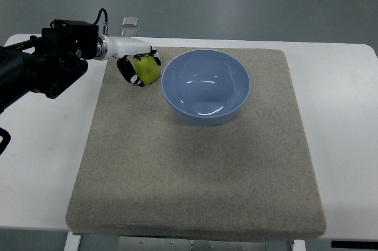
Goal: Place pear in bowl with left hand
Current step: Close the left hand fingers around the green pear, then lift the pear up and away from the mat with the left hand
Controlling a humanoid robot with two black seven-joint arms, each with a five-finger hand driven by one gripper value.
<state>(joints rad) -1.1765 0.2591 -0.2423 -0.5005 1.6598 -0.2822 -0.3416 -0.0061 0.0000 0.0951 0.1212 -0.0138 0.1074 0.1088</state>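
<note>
Note the bowl (pixel 206 86) holds nothing. Your left hand (pixel 134 62) grips the pear (pixel 147 69) beside the bowl, near the mat's (pixel 195 174) far-left corner.

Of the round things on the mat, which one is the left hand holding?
The green pear, held by the left hand at the mat's far-left corner. The blue bowl beside it sits free and empty.

The left arm (pixel 41 65) is bulky matte black with a black cable looped above; its left hand (pixel 133 56) has a white shell and dark fingers (pixel 127 72).
</note>
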